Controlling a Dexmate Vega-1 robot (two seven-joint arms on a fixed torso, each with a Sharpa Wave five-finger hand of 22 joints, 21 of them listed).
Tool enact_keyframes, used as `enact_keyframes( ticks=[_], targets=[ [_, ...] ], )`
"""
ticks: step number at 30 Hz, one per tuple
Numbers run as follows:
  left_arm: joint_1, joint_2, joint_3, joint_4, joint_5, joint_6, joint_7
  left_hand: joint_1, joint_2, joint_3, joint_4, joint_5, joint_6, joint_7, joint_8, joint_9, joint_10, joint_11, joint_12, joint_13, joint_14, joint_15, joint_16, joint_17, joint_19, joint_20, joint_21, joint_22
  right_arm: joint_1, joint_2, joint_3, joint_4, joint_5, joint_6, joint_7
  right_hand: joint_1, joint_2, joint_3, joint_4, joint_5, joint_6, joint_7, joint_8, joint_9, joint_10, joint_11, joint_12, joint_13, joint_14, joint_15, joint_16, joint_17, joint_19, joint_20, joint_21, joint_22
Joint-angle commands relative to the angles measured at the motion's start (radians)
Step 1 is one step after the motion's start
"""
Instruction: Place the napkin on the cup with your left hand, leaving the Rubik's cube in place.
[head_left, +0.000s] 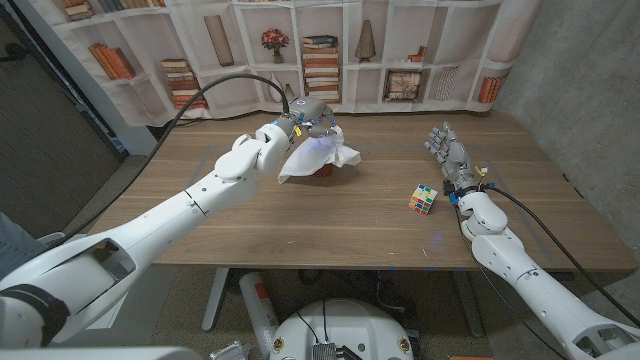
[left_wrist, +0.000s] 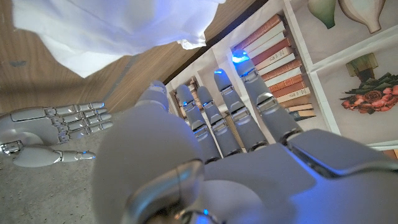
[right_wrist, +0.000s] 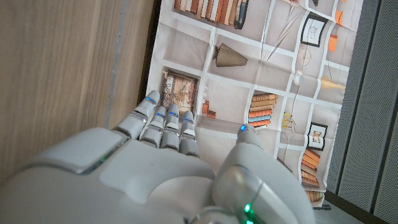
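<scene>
A white napkin (head_left: 312, 157) is draped over a reddish-brown cup (head_left: 325, 171) at the middle back of the table, hiding most of the cup. My left hand (head_left: 303, 122) hovers just above and behind it, fingers partly closed. In the left wrist view the fingers (left_wrist: 231, 109) are partly bent with nothing between them, and the napkin (left_wrist: 112, 28) hangs beyond them. A Rubik's cube (head_left: 424, 199) sits on the wood to the right of the cup. My right hand (head_left: 449, 155) stands beyond the cube, fingers (right_wrist: 163, 122) extended and holding nothing.
A bookshelf-print backdrop (head_left: 320, 50) hangs behind the wooden table's far edge (head_left: 200, 120). My right hand (left_wrist: 56, 119) also shows in the left wrist view. Bare wood (head_left: 300, 225) lies in front of the cup and cube.
</scene>
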Motion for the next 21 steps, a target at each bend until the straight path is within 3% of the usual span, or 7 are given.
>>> enact_keyframes(
  ticks=[1, 17, 21],
  targets=[
    [0.017, 0.014, -0.025, -0.034, -0.004, 0.011, 0.01, 0.002, 0.007, -0.001, 0.0, 0.007, 0.013, -0.003, -0.002, 0.004, 0.004, -0.001, 0.01, 0.001, -0.007, -0.092, 0.006, -0.001, -0.003, 0.002, -0.002, 0.001, 0.002, -0.001, -0.002, -0.005, -0.004, -0.002, -0.002, 0.005, 0.004, 0.002, -0.006, 0.0, 0.005, 0.001, 0.001, 0.005, 0.003, 0.004, -0.004, 0.003, 0.005, 0.001, -0.003, 0.006, 0.009, 0.001, -0.004, 0.004],
    [0.041, 0.019, -0.052, -0.067, -0.011, 0.019, 0.033, -0.001, 0.008, -0.004, 0.002, 0.009, 0.013, -0.001, -0.004, 0.003, 0.006, -0.001, 0.012, 0.0, -0.01, -0.091, 0.008, -0.003, -0.009, 0.003, -0.01, 0.001, -0.006, -0.006, 0.0, -0.021, -0.005, -0.005, -0.008, 0.004, 0.005, 0.002, -0.006, -0.001, 0.005, 0.0, 0.001, 0.005, 0.002, 0.003, -0.005, 0.003, 0.004, 0.001, -0.003, 0.006, 0.008, 0.002, -0.004, 0.004],
    [0.053, 0.017, -0.062, -0.064, -0.028, 0.011, 0.056, -0.025, 0.033, -0.006, 0.022, 0.012, -0.028, 0.004, -0.025, 0.005, -0.02, 0.002, 0.004, -0.001, -0.061, -0.072, -0.006, -0.01, -0.073, 0.02, -0.042, 0.003, -0.009, -0.007, 0.001, -0.024, -0.006, -0.006, -0.011, 0.004, 0.005, 0.002, -0.006, -0.001, 0.005, 0.0, 0.001, 0.005, 0.002, 0.003, -0.005, 0.003, 0.004, 0.001, -0.003, 0.006, 0.008, 0.002, -0.004, 0.004]
  ],
)
